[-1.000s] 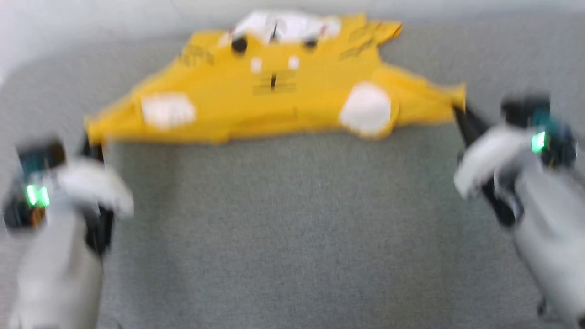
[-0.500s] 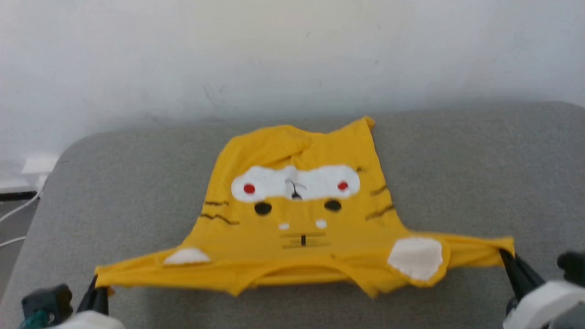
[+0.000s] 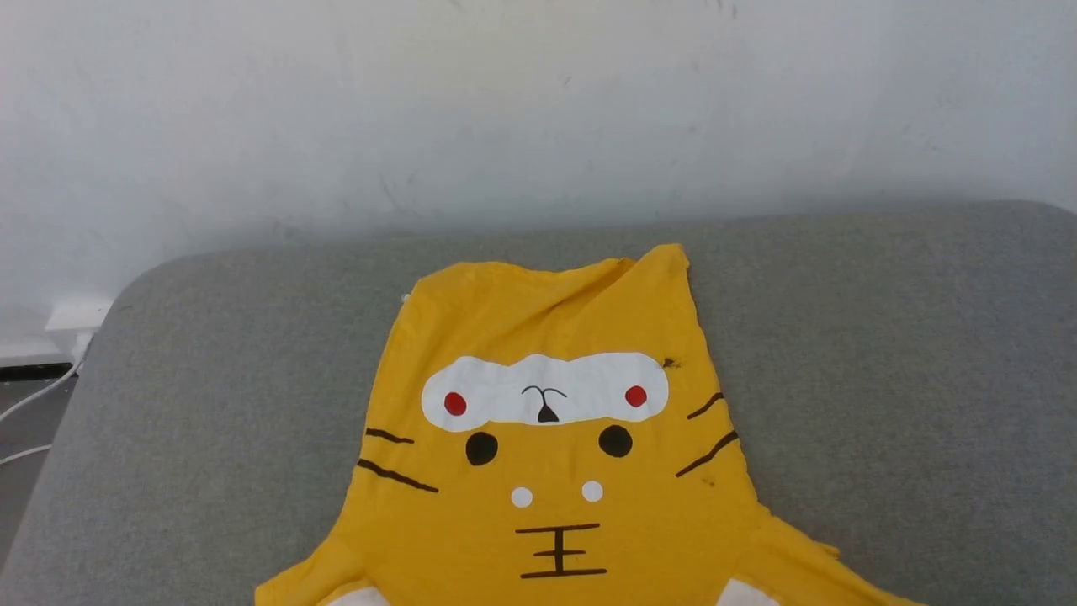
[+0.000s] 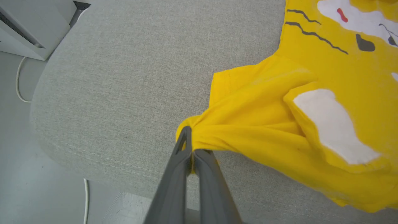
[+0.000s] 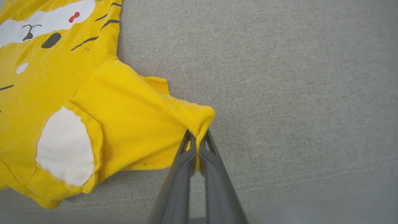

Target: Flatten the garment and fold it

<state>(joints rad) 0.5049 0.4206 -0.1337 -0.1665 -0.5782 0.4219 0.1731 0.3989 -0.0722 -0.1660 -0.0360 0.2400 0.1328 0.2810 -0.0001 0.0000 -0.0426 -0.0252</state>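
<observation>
**Shirt on table, both pincers clamped on sleeve tips**

The garment [image 3: 547,505] lies print-up on the grey fabric table [image 3: 883,379], and the tiger face is upside down in the head view. Its far edge is rumpled, with one corner peaked at the far right. The near part runs off the bottom of that view.

The left pincer [image 4: 192,144] is pressed together, pinching the bunched end of the left sleeve close to the table's rounded near edge. Fabric pleats fan out from the grip toward a white patch [image 4: 332,124].

The right pincer [image 5: 197,138] is pinched shut on the right sleeve tip. That sleeve is drawn to a point, with another white patch [image 5: 65,146] nearby.

A white cable [image 4: 18,84] lies on the floor [image 4: 31,193] past the table corner.
</observation>
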